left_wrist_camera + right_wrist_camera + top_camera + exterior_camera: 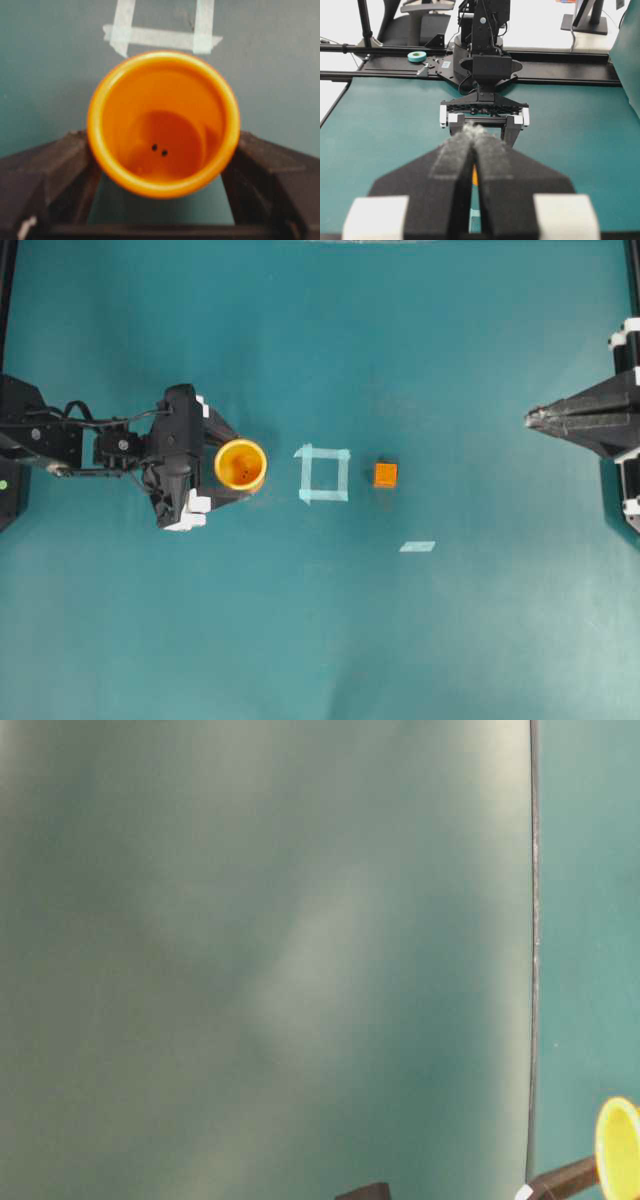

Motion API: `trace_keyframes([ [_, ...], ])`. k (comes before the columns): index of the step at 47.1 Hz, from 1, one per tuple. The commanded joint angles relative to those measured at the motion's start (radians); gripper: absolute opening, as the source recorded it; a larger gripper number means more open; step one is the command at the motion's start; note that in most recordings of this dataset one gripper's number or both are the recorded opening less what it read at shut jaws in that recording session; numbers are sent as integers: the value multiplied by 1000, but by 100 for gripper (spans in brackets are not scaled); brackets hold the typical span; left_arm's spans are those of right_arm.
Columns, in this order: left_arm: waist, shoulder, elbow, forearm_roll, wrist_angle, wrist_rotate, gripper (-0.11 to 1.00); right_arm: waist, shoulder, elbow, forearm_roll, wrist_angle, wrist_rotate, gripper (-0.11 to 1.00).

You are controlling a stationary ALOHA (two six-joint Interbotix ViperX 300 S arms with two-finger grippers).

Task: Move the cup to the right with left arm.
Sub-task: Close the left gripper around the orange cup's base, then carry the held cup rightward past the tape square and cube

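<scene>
The cup (240,464), yellow-orange with a yellow rim, stands upright on the teal table, left of a tape square. My left gripper (240,466) is open, with one black finger on each side of the cup. In the left wrist view the cup (162,125) fills the space between the fingers (60,175), its rim close to both; I cannot tell whether they touch it. The table-level view shows only the cup's rim (620,1148) and a finger (565,1180) at the bottom right. My right gripper (530,419) rests shut at the far right, its pads (490,160) pressed together.
A pale tape square (324,474) lies just right of the cup, also in the left wrist view as the tape square (160,30). A small orange cube (385,475) sits beyond it, and a loose tape strip (417,546) lies nearer the front. A blurred greenish surface fills most of the table-level view.
</scene>
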State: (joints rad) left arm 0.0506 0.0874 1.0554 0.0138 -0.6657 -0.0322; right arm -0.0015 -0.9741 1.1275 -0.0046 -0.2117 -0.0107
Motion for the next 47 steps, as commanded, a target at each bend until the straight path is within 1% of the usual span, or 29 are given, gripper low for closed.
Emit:
trace_keyframes([
  [1, 2, -9, -14, 3, -18, 0, 77, 0, 3, -32, 0, -5, 0, -1],
  [6, 2, -9, -11, 3, -25, 0, 77, -2, 5, -32, 0, -5, -2, -1],
  [10, 2, -9, -9, 3, -25, 3, 73, -2, 3, -32, 0, -5, -2, -1],
  [18, 2, -12, -9, 3, -31, 40, 64, 0, 5, -32, 0, -5, 0, -1],
  [27, 2, -41, -15, 3, -87, 57, 64, -2, 5, -34, 0, -5, 0, -1],
  [33, 2, -81, -29, 3, -89, 57, 64, -2, 5, -35, 0, -5, 0, -1],
  [37, 2, -98, -41, 5, -78, 57, 64, 0, 6, -38, 0, -5, 2, -1],
  [47, -9, -95, -120, 5, 21, 57, 64, -2, 6, -54, 0, -5, 2, -1],
])
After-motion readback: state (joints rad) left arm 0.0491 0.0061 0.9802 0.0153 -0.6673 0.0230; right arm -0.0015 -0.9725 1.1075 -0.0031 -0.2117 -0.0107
